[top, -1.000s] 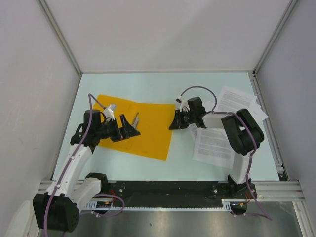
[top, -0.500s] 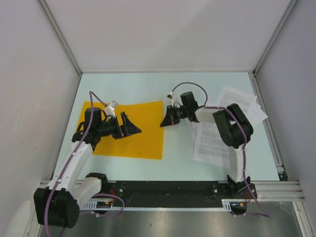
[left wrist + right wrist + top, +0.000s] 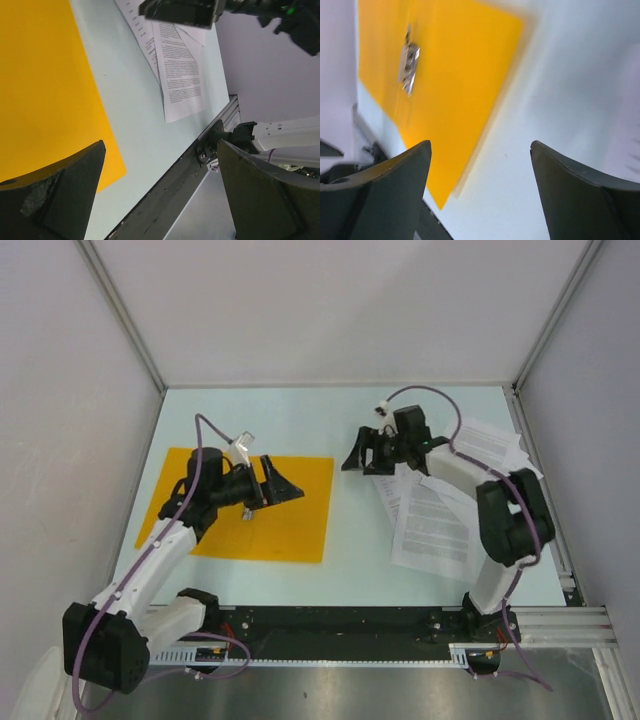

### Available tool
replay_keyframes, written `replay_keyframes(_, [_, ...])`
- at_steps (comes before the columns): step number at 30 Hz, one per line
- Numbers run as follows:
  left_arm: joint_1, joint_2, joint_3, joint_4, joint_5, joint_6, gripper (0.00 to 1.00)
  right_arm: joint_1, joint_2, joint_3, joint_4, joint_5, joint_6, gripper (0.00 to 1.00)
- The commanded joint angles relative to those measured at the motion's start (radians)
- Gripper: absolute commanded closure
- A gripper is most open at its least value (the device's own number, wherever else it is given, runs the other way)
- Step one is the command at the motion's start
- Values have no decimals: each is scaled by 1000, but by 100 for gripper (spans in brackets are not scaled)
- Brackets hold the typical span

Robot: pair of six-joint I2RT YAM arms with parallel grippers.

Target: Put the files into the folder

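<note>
The files (image 3: 435,525) are spread loose on the counter (image 3: 300,420) just beside the right claw (image 3: 362,460), which is held wide and empty. The folder (image 3: 250,525) is laid flat beneath the left claw (image 3: 280,485), likewise spread. A single sheet's free edge should probably be pinched low.

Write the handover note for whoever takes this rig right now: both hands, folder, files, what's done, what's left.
Left hand: open, empty, hovering over the folder.
Right hand: open, empty, above the table between the folder and the files.
Folder: lying flat on the left side.
Files: loose overlapping sheets on the right side, apart from the folder.
Done: no sheet seen in the folder.
Left: pick up the sheets and get them into the folder.
</note>
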Motion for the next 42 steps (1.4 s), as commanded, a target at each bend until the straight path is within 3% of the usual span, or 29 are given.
replay_keyframes(1, [-195, 84, 103, 117, -179, -64, 1, -63, -185, -3, -323, 328, -6, 11])
replay_keyframes(5, [-391, 244, 159, 145, -282, -79, 3, -83, -340, -130, -411, 521, 79, 9])
replay_keyframes(9, [-579, 405, 188, 231, -354, -108, 4, -117, -502, -314, -443, 588, 162, 10])
replay_keyframes(15, [-724, 660, 252, 372, -375, -160, 5, -164, -723, -527, -434, 611, 225, 13])
replay_keyframes(23, [-776, 855, 401, 367, -389, -177, 11, -195, -895, -679, -428, 591, 297, 29])
replay_keyframes(29, [-790, 942, 490, 335, -431, -156, 13, -226, -900, -735, -380, 551, 304, 32])
replay_keyframes(42, [-773, 1021, 573, 281, -486, -131, 12, -462, -927, -830, -348, 365, 229, 33])
